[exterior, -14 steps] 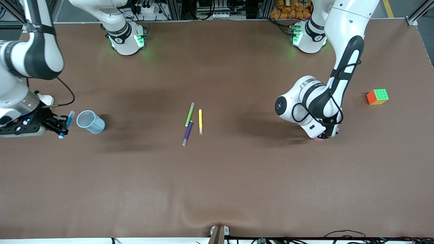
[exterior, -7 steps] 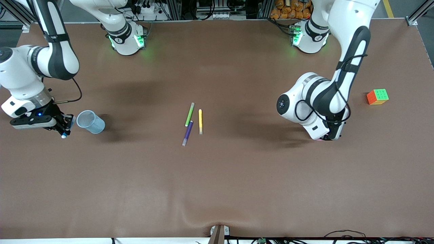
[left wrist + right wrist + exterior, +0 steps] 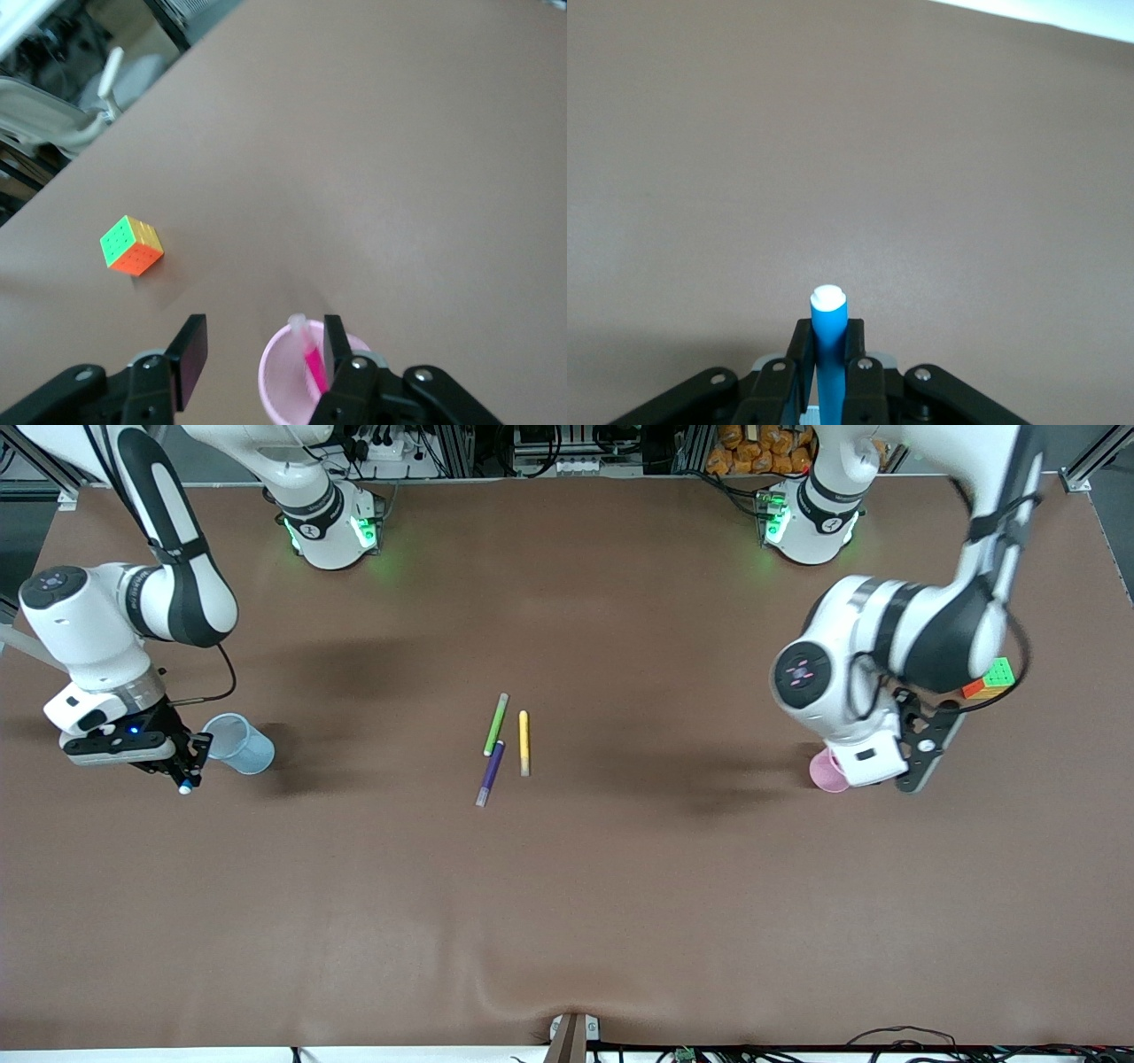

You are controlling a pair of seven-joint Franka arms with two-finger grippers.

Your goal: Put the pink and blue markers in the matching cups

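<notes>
The left arm's wrist covers most of the pink cup (image 3: 827, 771) and part of the Rubik's cube (image 3: 996, 676). In the right wrist view the blue marker (image 3: 829, 345) runs down between the fingers (image 3: 799, 354), its lower end hidden. In the left wrist view the pink marker (image 3: 312, 365) in that cup is partly screened by a finger (image 3: 336, 338).

5 markers: blue marker (image 3: 828, 341), pink marker (image 3: 311, 356), green marker (image 3: 496, 724), yellow marker (image 3: 524, 741), purple marker (image 3: 489, 772). 2 cups: blue cup (image 3: 236, 743), pink cup (image 3: 827, 771). 1 cube (image 3: 131, 245).
</notes>
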